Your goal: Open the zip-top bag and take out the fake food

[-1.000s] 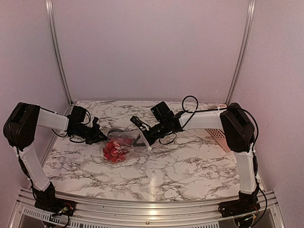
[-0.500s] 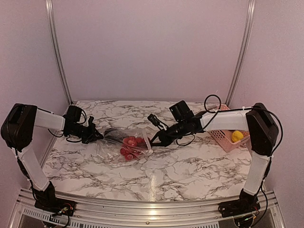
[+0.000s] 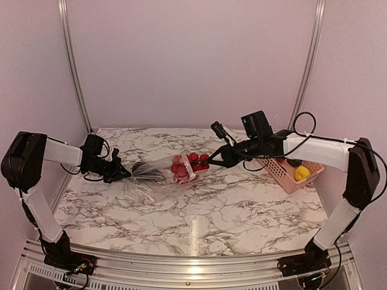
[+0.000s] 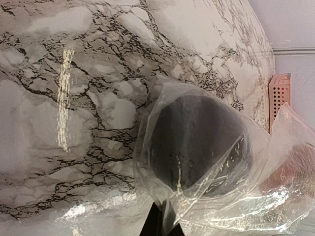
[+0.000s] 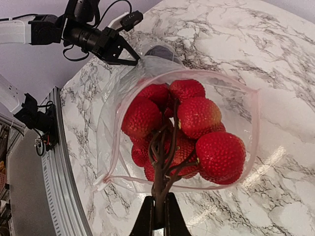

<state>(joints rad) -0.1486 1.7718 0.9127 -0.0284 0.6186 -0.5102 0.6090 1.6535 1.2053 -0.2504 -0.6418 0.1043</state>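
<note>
Across the top view's centre the zip-top bag [image 3: 158,175] is pulled taut from both ends, likely to draw out its contents. The fake food [image 3: 187,164], red strawberries, crowds its right end. The left gripper [image 3: 124,172] clamps the bag's left end and the right gripper [image 3: 213,162] pinches the strawberries' stem.

The right end effector [image 5: 158,200] pinches the stem of the red strawberries in the zip-top bag [image 5: 112,150].
</note>
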